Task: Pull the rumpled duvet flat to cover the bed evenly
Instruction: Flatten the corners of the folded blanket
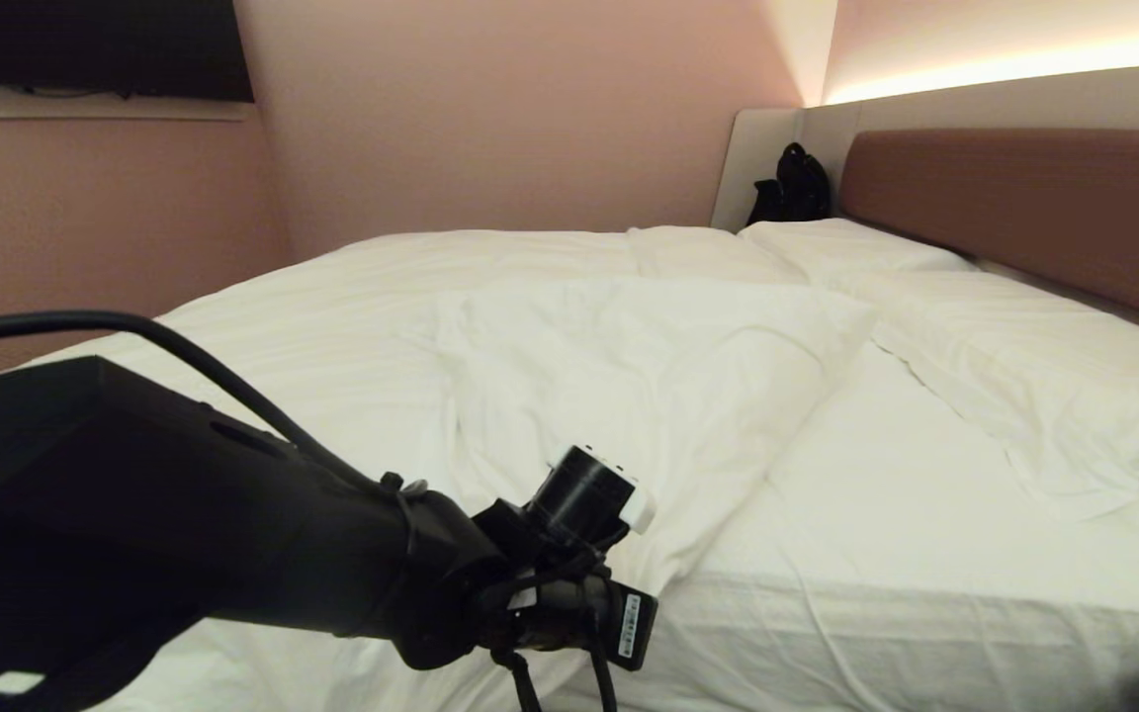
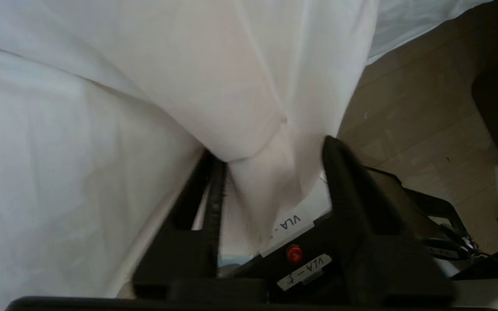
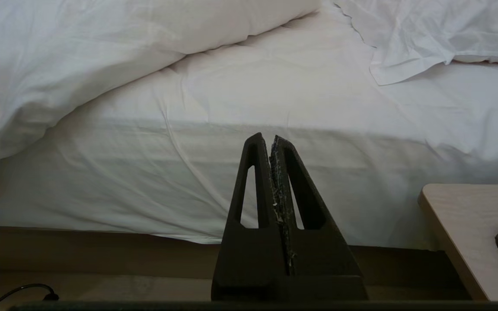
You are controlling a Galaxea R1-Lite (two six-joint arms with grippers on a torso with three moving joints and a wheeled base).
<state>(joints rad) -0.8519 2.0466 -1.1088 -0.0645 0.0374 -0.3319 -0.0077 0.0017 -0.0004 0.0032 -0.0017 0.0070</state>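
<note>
The left claw [image 2: 270, 160] is half open, a duvet [image 1: 629, 356] fold loose between. It should be let go fully before the bare right bed [image 1: 925, 534] is covered.

The left arm [image 1: 184, 514] is showing as a bulky matte black shell, with a black cable [image 1: 134, 331] arching over it toward the wrist. A stubby black camera [image 1: 594, 485] with a white cap is sitting near a barcode sticker [image 1: 631, 618]. Black equipment below the left gripper [image 2: 270, 172] is carrying white labels (lettered "VLA") and a red button [image 2: 294, 254]. The right gripper [image 3: 270, 142] is showing black triangular fingers [image 3: 253, 190] with slotted cut-outs and scuffed inner pads.
</note>
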